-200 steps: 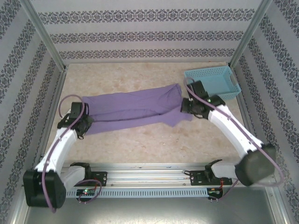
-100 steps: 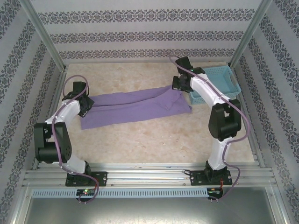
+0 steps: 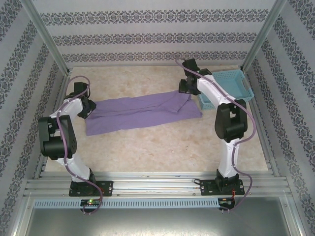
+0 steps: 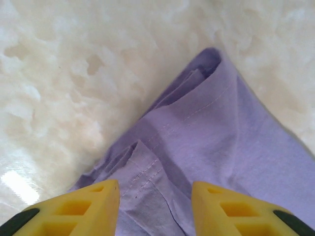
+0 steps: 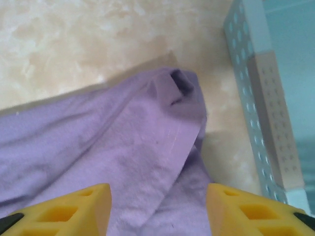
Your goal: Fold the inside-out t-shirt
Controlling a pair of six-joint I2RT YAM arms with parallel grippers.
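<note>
Overhead, the right claw [image 3: 183, 89] hides a t-shirt [image 3: 138, 110] corner; arm [image 3: 212, 92] overlaps basket [image 3: 232, 80].

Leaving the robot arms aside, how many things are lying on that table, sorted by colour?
Purple t-shirt: 1
Light blue basket: 1
Total: 2

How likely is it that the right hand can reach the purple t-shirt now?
Probably yes: the open right hand hangs just above the t-shirt, with nothing between them; the basket stands aside.
</note>
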